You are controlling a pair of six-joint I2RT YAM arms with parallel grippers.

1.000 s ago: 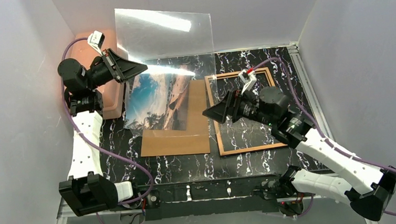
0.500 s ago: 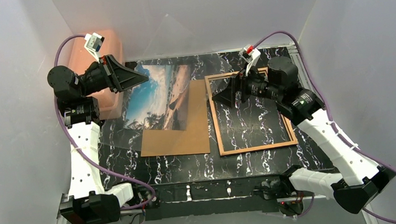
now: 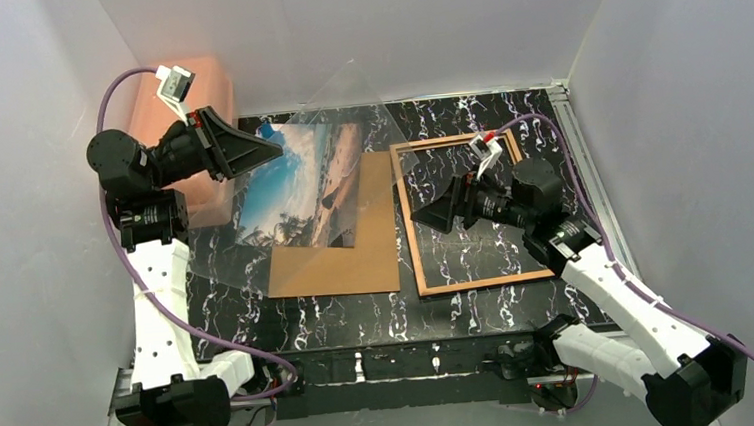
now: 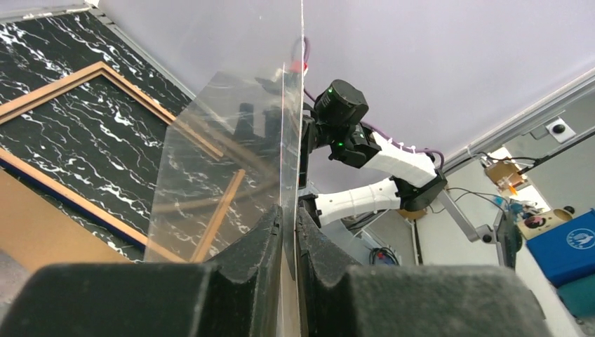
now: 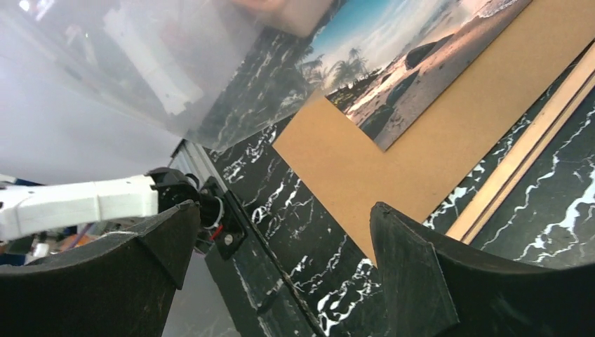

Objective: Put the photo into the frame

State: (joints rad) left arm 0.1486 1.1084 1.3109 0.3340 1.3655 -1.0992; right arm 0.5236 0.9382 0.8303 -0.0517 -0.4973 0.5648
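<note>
The photo lies on a backing board, left of the frame, on the black marbled surface between white walls. The left end effector pinches a clear pane; the right end effector gapes wide.

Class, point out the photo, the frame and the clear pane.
the photo [image 3: 296, 184], top view, middle of print.
the frame [image 3: 483, 284], top view, near wooden rail.
the clear pane [image 4: 231, 161], left wrist view, its middle.

Brown backing board flat on black marbled table, salmon bin back left.
</note>
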